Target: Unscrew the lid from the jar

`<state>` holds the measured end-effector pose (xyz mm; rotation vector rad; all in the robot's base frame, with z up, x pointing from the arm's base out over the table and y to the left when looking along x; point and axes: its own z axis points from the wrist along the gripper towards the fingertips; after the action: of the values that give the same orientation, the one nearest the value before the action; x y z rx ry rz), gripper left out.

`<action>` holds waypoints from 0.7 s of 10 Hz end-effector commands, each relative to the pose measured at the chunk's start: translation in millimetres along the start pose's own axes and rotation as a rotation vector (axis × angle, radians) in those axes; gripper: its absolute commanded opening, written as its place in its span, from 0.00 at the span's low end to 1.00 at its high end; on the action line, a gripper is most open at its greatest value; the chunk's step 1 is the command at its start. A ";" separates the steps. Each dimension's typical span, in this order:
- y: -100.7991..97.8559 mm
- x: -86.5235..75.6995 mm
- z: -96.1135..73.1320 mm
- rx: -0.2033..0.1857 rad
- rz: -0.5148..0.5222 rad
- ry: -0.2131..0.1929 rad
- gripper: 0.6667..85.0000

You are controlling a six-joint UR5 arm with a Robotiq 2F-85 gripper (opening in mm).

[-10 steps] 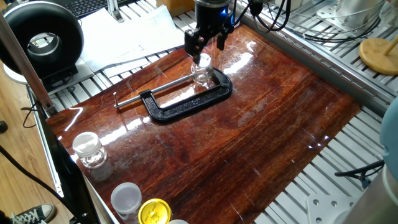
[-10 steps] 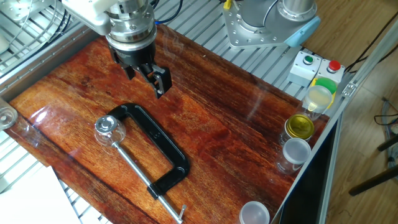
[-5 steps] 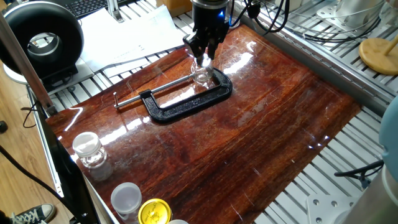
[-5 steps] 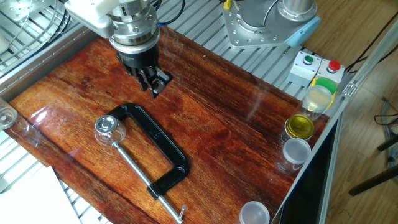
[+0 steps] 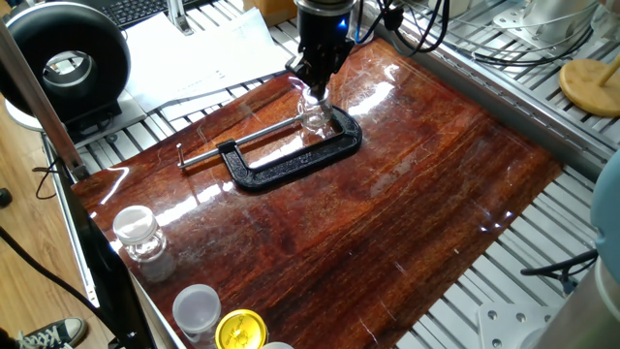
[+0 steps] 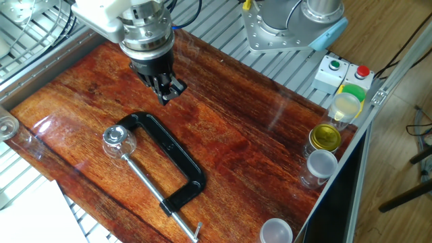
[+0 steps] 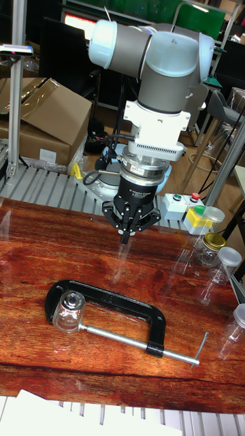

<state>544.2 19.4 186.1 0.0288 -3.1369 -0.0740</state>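
The small clear jar (image 6: 116, 144) stands held in the black C-clamp (image 6: 177, 164) on the wooden board, between the clamp's screw and its closed end. The silver lid (image 6: 113, 136) sits on top of the jar. My gripper (image 6: 167, 92) hangs above the board, up and to the right of the jar, apart from it. Its fingers are pressed together and nothing shows between them. In the tall fixed view the gripper (image 7: 126, 236) points straight down, with the jar (image 7: 69, 311) lower left of it. In one fixed view the gripper (image 5: 316, 83) overlaps the jar (image 5: 313, 114).
A larger clear jar with a bulbous top (image 5: 137, 235), a white-lidded clear jar and a yellow lid (image 5: 240, 331) stand at the board's near-left corner. Another jar (image 6: 323, 138) and a button box (image 6: 343, 71) sit by the same edge. Papers (image 5: 199, 53) lie behind the clamp.
The gripper's fingers have closed from wide open to shut in the air. The wrist shifted slightly. The jar and clamp have not moved.
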 end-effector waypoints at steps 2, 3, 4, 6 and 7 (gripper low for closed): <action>1.9 -1.7 -0.7 -0.006 0.001 -0.004 0.00; 1.9 -1.8 -0.8 -0.006 -0.002 -0.004 0.00; 1.9 -1.8 -0.8 -0.006 -0.002 -0.004 0.00; 1.3 -2.0 -0.5 -0.004 -0.009 -0.005 0.00; 1.3 -2.0 -0.5 -0.004 -0.013 -0.005 0.00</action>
<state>545.3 18.5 185.4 0.0418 -3.1389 -0.0643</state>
